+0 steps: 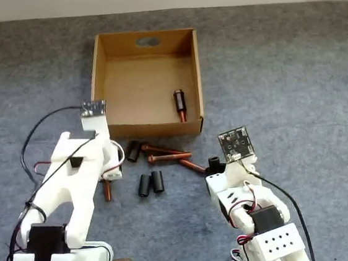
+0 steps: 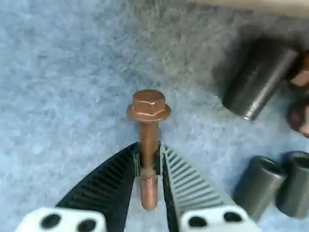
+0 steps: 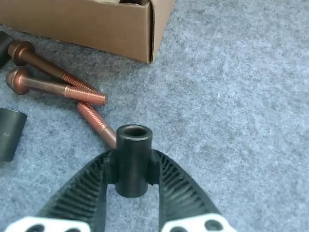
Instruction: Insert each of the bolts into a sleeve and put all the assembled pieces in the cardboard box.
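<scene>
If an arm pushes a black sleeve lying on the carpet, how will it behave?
The sleeve is a round tube on its side, so it would probably roll. It looks like metal: likely stiff and heavy. The carpet may slow it.

The left arm (image 1: pixel 73 178) hides most of its bolt (image 1: pixel 107 192), nine o'clock from the paired sleeves (image 1: pixel 145 184); the held sleeve (image 3: pixel 131 159) covers another bolt's (image 3: pixel 99 126) end.

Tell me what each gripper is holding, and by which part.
The left gripper clamps a copper bolt by its shank, between head and threaded tip. The right gripper clamps a black sleeve by its sides, near mid-length.
</scene>
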Controlling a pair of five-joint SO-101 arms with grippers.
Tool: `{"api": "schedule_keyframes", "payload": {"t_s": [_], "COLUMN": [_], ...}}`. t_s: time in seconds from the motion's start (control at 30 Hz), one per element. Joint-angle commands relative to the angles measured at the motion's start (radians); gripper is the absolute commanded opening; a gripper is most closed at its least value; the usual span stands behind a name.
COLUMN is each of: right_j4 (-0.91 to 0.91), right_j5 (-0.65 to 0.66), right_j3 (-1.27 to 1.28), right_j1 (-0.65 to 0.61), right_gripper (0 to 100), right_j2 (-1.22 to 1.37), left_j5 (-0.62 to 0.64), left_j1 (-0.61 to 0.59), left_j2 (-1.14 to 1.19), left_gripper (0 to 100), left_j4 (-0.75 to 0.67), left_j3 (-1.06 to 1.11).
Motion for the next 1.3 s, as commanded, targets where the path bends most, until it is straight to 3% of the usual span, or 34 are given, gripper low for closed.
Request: {"api": "schedule_keyframes", "payload": {"t_s": [0.0, 0.17, 0.37, 0.53, 0.6, 0.8, 1.07, 1.27], "right_j4": [-0.015, -0.015, -0.015, -0.015, -0.015, -0.015, -0.015, -0.015], "right_j5": [-0.009, -0.009, -0.009, -0.009, -0.009, -0.009, -0.009, -0.009], "right_j3": [-0.007, -0.007, -0.007, -0.007, -0.007, -0.007, -0.007, -0.007], "right_j1": [-0.012, -0.012, -0.012, -0.012, -0.012, -0.012, -0.012, -0.012], "right_gripper": [0.5, 0.5, 0.5, 0.5, 0.5, 0.5, 0.5, 0.5], "right_j2": [-0.012, -0.012, -0.012, -0.012, -0.012, -0.012, -0.012, -0.012], "left_j5": [-0.009, 0.002, 0.157, 0.198, 0.193, 0.192, 0.19, 0.147], "left_j1": [-0.01, -0.015, -0.042, -0.097, -0.111, -0.122, -0.145, -0.117], "left_j2": [-0.042, -0.047, -0.045, -0.044, -0.044, -0.044, -0.041, -0.033], "left_gripper": [1, 1, 1, 13, 16, 14, 12, 12], "left_j4": [-0.137, -0.143, -0.121, -0.084, -0.084, -0.087, -0.284, -0.292], "left_j3": [0.053, 0.051, -0.013, -0.047, -0.047, -0.048, 0.022, 0.036]}}
